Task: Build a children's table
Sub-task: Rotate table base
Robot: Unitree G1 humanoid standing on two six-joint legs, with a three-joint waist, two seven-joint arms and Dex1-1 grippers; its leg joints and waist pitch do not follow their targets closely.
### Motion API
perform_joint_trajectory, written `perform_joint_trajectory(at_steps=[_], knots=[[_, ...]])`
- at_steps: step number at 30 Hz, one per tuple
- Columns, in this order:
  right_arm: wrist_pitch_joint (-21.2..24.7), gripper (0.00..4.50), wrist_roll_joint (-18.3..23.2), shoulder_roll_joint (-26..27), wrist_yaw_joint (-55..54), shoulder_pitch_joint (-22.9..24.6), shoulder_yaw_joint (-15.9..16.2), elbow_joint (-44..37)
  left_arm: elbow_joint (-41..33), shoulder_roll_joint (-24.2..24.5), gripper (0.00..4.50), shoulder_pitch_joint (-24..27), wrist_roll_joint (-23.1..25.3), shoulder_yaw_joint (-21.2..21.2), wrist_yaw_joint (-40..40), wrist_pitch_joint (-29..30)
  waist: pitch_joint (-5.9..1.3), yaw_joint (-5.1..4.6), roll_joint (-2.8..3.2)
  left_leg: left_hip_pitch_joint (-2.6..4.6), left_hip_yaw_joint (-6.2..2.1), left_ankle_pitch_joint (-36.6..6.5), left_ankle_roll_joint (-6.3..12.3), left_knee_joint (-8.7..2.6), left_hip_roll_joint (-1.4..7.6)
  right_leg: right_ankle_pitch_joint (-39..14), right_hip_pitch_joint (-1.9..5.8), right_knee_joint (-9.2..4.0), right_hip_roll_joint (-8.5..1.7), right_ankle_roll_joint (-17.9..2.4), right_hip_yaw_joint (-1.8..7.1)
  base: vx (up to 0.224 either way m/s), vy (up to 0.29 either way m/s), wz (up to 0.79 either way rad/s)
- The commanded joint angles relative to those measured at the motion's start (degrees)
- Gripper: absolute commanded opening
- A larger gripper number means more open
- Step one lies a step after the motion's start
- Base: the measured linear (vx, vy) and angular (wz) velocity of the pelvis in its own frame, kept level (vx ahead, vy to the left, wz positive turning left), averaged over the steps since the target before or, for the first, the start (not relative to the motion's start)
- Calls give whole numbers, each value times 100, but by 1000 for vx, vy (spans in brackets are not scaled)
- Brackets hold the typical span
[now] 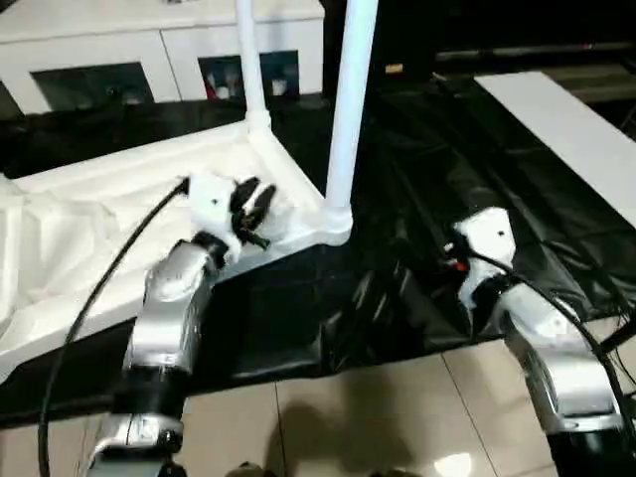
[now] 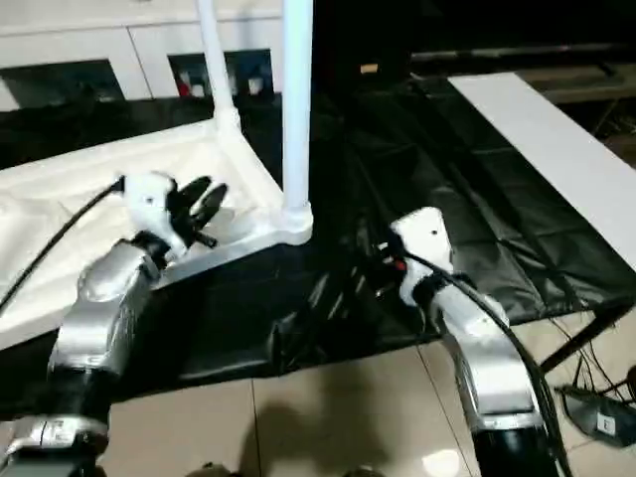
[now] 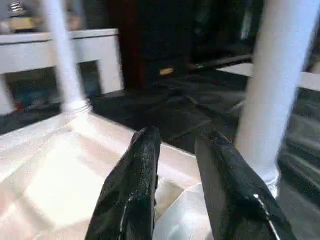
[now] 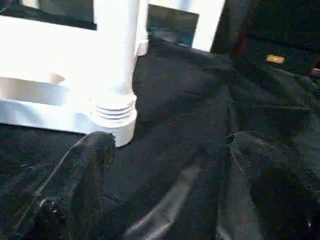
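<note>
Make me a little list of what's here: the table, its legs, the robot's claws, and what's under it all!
tabletop: upside down on the black sheet
near leg: upright in a corner socket
far leg: upright in another corner socket
left claw: open, over the tabletop, empty
right claw: wide open, above the sheet, empty
behind: white cabinet

Indoor robot test space, home-like: beige tiled floor (image 1: 378, 417); raised work table covered by black plastic sheeting (image 1: 427, 199); white cabinet (image 1: 149, 50) with glass-fronted compartments; loose cables (image 2: 596, 397) on the floor.
</note>
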Motion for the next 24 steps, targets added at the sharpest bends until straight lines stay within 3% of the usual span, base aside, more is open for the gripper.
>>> perform_joint_trajectory(at_steps=[1, 2, 3, 4, 5, 6, 7, 8, 9, 10, 11, 12, 13, 14, 15, 16, 17, 18, 19, 20, 21, 22, 23, 24], knots=[[54, 418, -39, 152, -238, 63, -28, -156, -424, -198, 145, 313, 226, 131, 636, 25, -336, -39, 8, -110, -408, -1207, 1013, -599, 323, -1262, 417, -370, -399, -1124, -100, -38, -16, 31], [80, 418, -36, 236, -298, 70, -2, -168, -494, -279, 145, 441, 393, 145, 857, -32, -319, -184, 58, -147, -639, -1663, 1035, -643, 431, -1363, 449, -346, -351, -1063, -220, 18, -47, 55], [110, 418, -57, 327, -375, 60, 46, -180, -641, -344, 145, 562, 568, 160, 1119, 81, -346, -198, 156, -65, -801, -1904, 994, -712, 530, -1313, 444, -260, -273, -1087, -288, 18, -47, 55], [139, 418, -46, 374, -393, 53, 70, -180, -695, -336, 145, 605, 632, 137, 1164, 115, -345, -354, 188, 74, -1209, -1940, 1216, -847, 728, -990, 328, 32, -108, -1261, -320, 14, -101, 56], [169, 418, -44, 433, -407, 45, 144, -174, -843, -352, 145, 673, 746, 124, 1348, 231, -312, -417, 232, 152, -1486, -2024, 1412, -966, 752, -1244, 225, 303, 4, -1356, -298, -9, -141, 58], [154, 418, -94, 459, -418, 50, 238, -137, -953, -328, 145, 715, 916, 87, 1522, 309, -300, -419, 191, 166, -1693, -2139, 1363, -1006, 661, -1431, 140, 488, 48, -1385, -140, -9, -141, 58], [154, 418, -107, 485, -454, 49, 250, -100, -991, -344, 145, 723, 912, 91, 1577, 352, -291, -397, 168, 113, -1738, -2223, 1288, -1037, 579, -1449, 163, 496, 27, -1436, -61, -21, -194, 66], [155, 418, -111, 495, -468, 49, 255, -85, -1006, -350, 145, 726, 911, 93, 1598, 369, -283, -316, 41, -78, -1682, -2318, 1068, -1000, 223, -1619, 288, 238, -65, -1822, 88, -37, -255, 73], [170, 418, -130, 516, -508, 45, 267, -53, -1022, -369, 145, 716, 863, 133, 1647, 419, -276, -271, -43, -156, -1562, -2266, 901, -811, 3, -1879, 312, -25, -138, -2114, 123, -37, -255, 73], [251, 418, -103, 595, -581, 55, 254, -11, -1130, -397, 145, 722, 787, 162, 1701, 530, -335, -151, -332, -134, -753, -1573, 458, 772, -567, -3445, 222, -901, -688, -2491, -51, -51, -269, 71], [275, 418, -183, 579, -582, 61, 327, 12, -1266, -412, 145, 743, 772, 150, 1715, 703, -272, -101, -441, -368, -162, -1240, 771, 1218, -518, -3112, 452, -768, -417, -2251, 441, -43, -258, 31], [286, 418, -233, 564, -576, 63, 369, 17, -1351, -422, 145, 758, 784, 132, 1734, 803, -207, 54, -362, -288, -134, -972, 747, 1036, -506, -2861, 437, -724, -435, -1341, 533, -43, -258, 31], [266, 418, -205, 576, -532, 73, 381, 9, -1407, -424, 145, 769, 768, 98, 1693, 841, -244, 81, -395, -224, -126, -1032, 801, 877, -508, -2779, 483, -739, -464, -813, 634, -32, -252, 18], [247, 418, -184, 587, -501, 78, 385, 3, -1444, -449, 145, 783, 615, 92, 1576, 894, -288, 202, -321, -71, -194, -843, 1034, 445, -433, -2396, 598, -796, -496, 184, 780, -31, -223, 41], [222, 418, -175, 598, -483, 73, 404, -2, -1490, -395, 145, 822, 639, 18, 1488, 907, -312, 240, -253, 9, -273, -667, 1158, 262, -303, -2181, 621, -829, -508, 617, 812, -31, -223, 41], [195, 418, -187, 605, -485, 57, 426, 6, -1531, -395, 145, 852, 610, -14, 1444, 961, -404, 238, -181, 237, -507, -134, 1358, -17, 85, -1240, 508, -655, -165, 1229, 580, -28, -201, 35], [180, 418, -203, 600, -500, 43, 448, 15, -1571, -400, 145, 874, 608, -39, 1445, 1020, -473, 152, -61, 627, -968, -209, 1823, -337, 1123, -969, 229, -249, -456, 1139, 319, -11, -173, 23], [167, 418, -219, 603, -509, 12, 474, 44, -1597, -387, 145, 898, 677, -83, 1467, 1019, -473, 71, -112, 851, -1148, -447, 1974, -484, 1629, -817, -99, 406, -859, 544, 648, -11, -173, 23], [163, 418, -224, 605, -518, -9, 488, 65, -1620, -387, 145, 912, 710, -109, 1488, 1027, -402, 77, -153, 864, -966, -778, 1761, -437, 1426, -788, -199, 411, -915, 141, 791, 23, -155, 36], [179, 418, -219, 610, -539, -59, 487, 108, -1664, -400, 145, 929, 674, -123, 1470, 1063, -232, 167, -459, 531, -106, -1682, 870, 81, 57, -2152, 200, -473, -681, 18, 1095, 60, -164, 37], [190, 418, -215, 612, -551, -95, 482, 140, -1692, -413, 145, 938, 641, -130, 1455, 1090, -124, 331, -392, 289, -149, -1090, 788, 674, -261, -5089, 429, -815, -751, 354, 1245, 60, -164, 37], [211, 418, -204, 627, -583, -131, 457, 170, -1730, -404, 145, 947, 680, -149, 1494, 1133, -114, 349, -426, 264, -124, -939, 685, 773, -321, -5908, 415, -839, -562, 554, 1234, 42, -124, 13], [223, 418, -195, 639, -598, -169, 441, 204, -1753, -380, 145, 951, 707, -169, 1500, 1145, -149, 383, -480, 99, -221, -860, 583, 686, -414, -5738, 709, -748, -474, 626, 1240, 22, -71, 10], [227, 418, -189, 644, -603, -191, 430, 224, -1764, -359, 145, 951, 734, -186, 1509, 1149, -209, 447, -456, 137, -281, -754, 581, 535, -456, -4716, 812, -684, -274, 354, 1297, 22, -71, 10]])
